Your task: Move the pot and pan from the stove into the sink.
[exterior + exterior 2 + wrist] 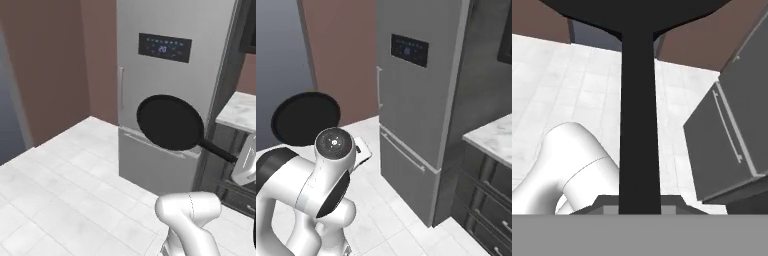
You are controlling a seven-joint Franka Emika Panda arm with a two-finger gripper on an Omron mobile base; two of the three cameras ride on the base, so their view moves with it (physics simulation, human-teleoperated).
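- The claw point(239, 161) is squeezed shut on the end of the pan's long handle point(639, 125).
- The pan point(170, 122) sticks out from the claw, up in the air, tipped so its round black face shows.
- It hangs over the floor, with no stove or sink near the claw.
- The pan could slip or swing, because it is held far out by the handle tip only.
- It could bang the big grey fridge point(170, 75) just behind it if the arm turns that way.
- The floor point(60, 190) below the claw is white tiles.
- A white stone counter point(239, 112) is off to the side of the claw.
- Brown walls point(55, 60) stand past the pan.
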